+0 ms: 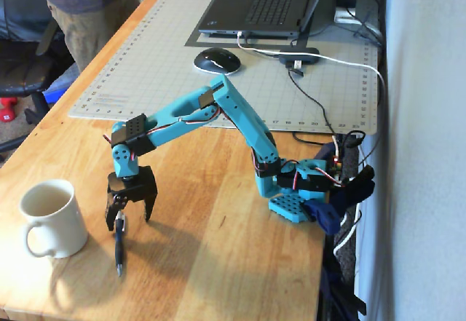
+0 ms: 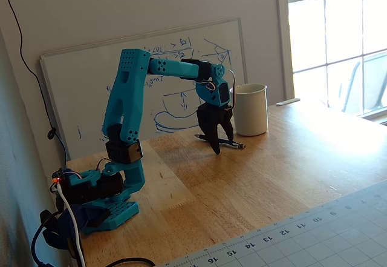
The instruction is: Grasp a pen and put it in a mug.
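A slim dark pen (image 1: 119, 247) (image 2: 230, 143) lies flat on the wooden table. The gripper (image 1: 129, 223) (image 2: 222, 145) is down at the table with its black fingers open, straddling the pen's upper end. The fingers stand on either side of the pen and are not closed on it. The cream-white mug (image 1: 52, 219) (image 2: 250, 109) stands upright just left of the pen in a fixed view, its handle toward the table's front edge. In another fixed view the mug is right behind the gripper.
A cutting mat (image 1: 160, 59) with a laptop (image 1: 269, 2) and a mouse (image 1: 216, 60) lies at the far end. Cables (image 1: 320, 110) run to the arm's base (image 1: 298, 190). A whiteboard (image 2: 151, 91) leans on the wall. A person (image 1: 80, 8) stands by the table's left edge.
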